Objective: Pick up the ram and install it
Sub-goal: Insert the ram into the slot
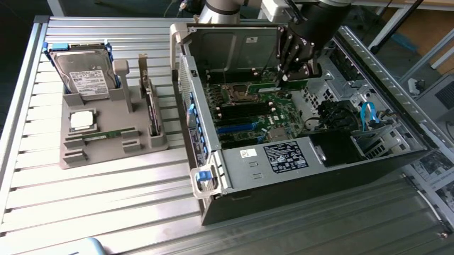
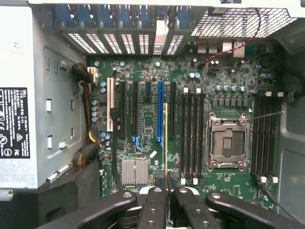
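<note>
You are holding the ram [image 2: 165, 138] edge-on above the motherboard [image 2: 143, 86] inside the case, with the gripper [image 2: 165, 190] clamping its upper end. As I judge it, you are working the install step. That is calling for the stick's edge squared over one of the black memory slots [image 2: 190, 138] just beside it.

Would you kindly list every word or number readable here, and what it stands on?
No text is legible.
Hard drive label: too small.
Power supply black label: blurred.
White sticker on the case: too small.
Ram, edge-on in the hand: nothing readable.
</note>
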Robot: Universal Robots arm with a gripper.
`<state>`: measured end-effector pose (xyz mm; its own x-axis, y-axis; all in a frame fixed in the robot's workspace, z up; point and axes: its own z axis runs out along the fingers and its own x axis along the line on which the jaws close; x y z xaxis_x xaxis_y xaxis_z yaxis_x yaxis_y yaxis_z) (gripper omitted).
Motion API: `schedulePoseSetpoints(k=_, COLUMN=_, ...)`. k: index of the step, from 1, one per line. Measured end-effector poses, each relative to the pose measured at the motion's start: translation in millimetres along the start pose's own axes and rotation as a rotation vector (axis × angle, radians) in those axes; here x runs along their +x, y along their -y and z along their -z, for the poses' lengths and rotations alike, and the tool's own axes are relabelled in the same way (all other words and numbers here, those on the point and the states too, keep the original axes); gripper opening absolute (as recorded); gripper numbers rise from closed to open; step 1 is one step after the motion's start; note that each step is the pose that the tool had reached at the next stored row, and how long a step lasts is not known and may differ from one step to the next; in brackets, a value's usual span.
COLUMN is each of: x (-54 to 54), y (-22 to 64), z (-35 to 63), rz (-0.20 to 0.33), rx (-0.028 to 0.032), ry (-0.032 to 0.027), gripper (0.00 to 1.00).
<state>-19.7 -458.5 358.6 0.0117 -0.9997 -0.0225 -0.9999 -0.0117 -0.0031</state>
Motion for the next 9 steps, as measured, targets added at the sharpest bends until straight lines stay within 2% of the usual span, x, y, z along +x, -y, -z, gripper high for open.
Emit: schedulePoseSetpoints(k=9, x=0.1, y=-3.6, z=-5.5, rz=0.000, rx=0.0000, ry=0.0000, gripper=0.12)
